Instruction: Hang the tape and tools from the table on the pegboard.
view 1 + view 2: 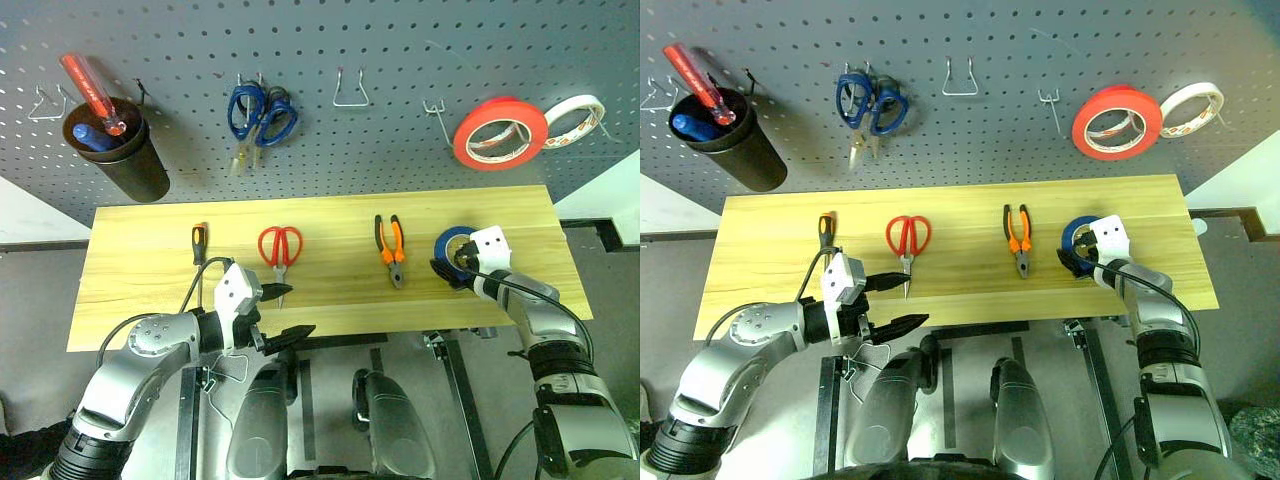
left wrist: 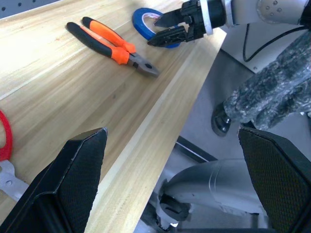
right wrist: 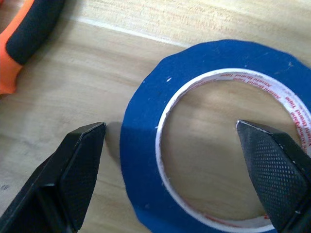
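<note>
The right gripper (image 3: 170, 170) has its jaws wide open over the blue tape (image 3: 146, 145), which lies flat on the table (image 1: 330, 210) at the right side of the head view. One finger (image 3: 73, 170) stands outside the ring and the other over its pale core; whether they touch the roll, I cannot tell, and nothing is held.

The left gripper (image 1: 280, 315) is also wide open and empty, at the front edge of the table in the lower left of the head view. The tips of the red scissors (image 1: 280, 250) are just beside it.

The small screwdriver (image 1: 198, 245) lies left of the scissors. The pliers (image 1: 392, 245) lie between the scissors and the tape.

The pegboard (image 1: 400, 50) fills the upper part of the frame, with an empty hook (image 1: 350, 90) at the upper middle.
</note>
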`<action>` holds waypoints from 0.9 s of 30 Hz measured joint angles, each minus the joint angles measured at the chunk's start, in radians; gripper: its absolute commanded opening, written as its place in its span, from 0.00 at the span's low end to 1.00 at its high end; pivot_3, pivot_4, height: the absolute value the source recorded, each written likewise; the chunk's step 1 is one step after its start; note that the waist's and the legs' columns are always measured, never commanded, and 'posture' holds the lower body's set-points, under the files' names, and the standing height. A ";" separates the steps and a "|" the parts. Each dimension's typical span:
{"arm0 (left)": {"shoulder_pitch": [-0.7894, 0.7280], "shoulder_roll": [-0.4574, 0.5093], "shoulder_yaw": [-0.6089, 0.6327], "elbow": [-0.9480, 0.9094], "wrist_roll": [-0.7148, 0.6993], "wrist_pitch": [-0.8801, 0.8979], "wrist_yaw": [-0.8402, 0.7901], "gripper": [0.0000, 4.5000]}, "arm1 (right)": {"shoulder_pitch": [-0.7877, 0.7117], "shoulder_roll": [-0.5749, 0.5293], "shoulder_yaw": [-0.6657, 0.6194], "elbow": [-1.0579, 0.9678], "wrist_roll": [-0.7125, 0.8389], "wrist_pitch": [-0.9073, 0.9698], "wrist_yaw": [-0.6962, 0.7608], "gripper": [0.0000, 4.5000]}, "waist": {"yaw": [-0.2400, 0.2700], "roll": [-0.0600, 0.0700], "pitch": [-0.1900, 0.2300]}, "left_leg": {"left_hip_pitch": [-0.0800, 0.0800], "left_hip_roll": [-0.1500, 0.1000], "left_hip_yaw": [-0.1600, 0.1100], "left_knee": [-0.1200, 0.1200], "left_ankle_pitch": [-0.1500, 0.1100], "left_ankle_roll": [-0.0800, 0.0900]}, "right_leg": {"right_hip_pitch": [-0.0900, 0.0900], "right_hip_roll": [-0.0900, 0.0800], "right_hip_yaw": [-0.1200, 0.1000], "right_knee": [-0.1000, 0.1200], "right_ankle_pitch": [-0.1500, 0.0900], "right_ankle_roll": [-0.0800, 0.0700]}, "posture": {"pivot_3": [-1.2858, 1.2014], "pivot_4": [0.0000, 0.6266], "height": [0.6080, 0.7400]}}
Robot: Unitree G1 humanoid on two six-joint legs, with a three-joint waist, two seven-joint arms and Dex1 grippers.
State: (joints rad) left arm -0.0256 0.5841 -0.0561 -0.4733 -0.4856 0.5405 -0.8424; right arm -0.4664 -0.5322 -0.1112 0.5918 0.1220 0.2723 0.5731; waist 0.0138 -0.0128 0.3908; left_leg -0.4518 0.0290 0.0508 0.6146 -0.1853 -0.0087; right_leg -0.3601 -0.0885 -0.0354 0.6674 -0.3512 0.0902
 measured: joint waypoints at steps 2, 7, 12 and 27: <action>-0.001 0.000 0.000 -0.002 -0.005 0.000 0.001 0.99 | 0.006 0.000 0.000 -0.013 0.001 0.008 0.007 1.00 | 0.000 -0.001 0.001 | 0.000 0.000 0.000 0.000 0.000 0.000 | 0.000 0.000 0.000 0.000 0.000 0.000 | 0.56 0.70 0.80; -0.001 0.003 0.001 -0.003 -0.008 0.002 0.010 1.00 | 0.025 0.003 -0.001 -0.043 0.001 0.017 0.000 0.88 | 0.000 -0.003 0.004 | 0.000 0.000 0.000 -0.001 0.000 0.000 | 0.000 0.000 0.000 -0.001 0.000 0.000 | 0.56 0.71 0.80; -0.011 0.006 0.005 -0.015 -0.015 0.018 0.019 1.00 | 0.037 0.004 -0.005 -0.060 0.002 0.025 0.000 0.53 | 0.000 -0.004 0.005 | 0.000 0.000 -0.001 -0.001 0.000 0.000 | 0.000 0.000 0.000 -0.002 0.000 0.000 | 0.56 0.71 0.80; -0.084 0.004 0.022 -0.002 -0.047 0.022 0.006 1.00 | 0.149 0.009 -0.021 -0.207 0.027 0.057 -0.008 0.15 | 0.005 -0.004 0.005 | -0.009 0.000 -0.002 -0.002 0.000 0.000 | -0.007 -0.001 -0.001 -0.004 0.000 0.000 | 0.55 0.66 0.80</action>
State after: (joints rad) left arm -0.1094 0.5878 -0.0342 -0.4753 -0.5328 0.5622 -0.8367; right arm -0.3172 -0.5234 -0.1322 0.3846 0.1487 0.3296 0.5646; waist 0.0192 -0.0166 0.3958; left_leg -0.4612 0.0293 0.0491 0.6128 -0.1855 -0.0088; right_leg -0.3672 -0.0894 -0.0365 0.6637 -0.3512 0.0898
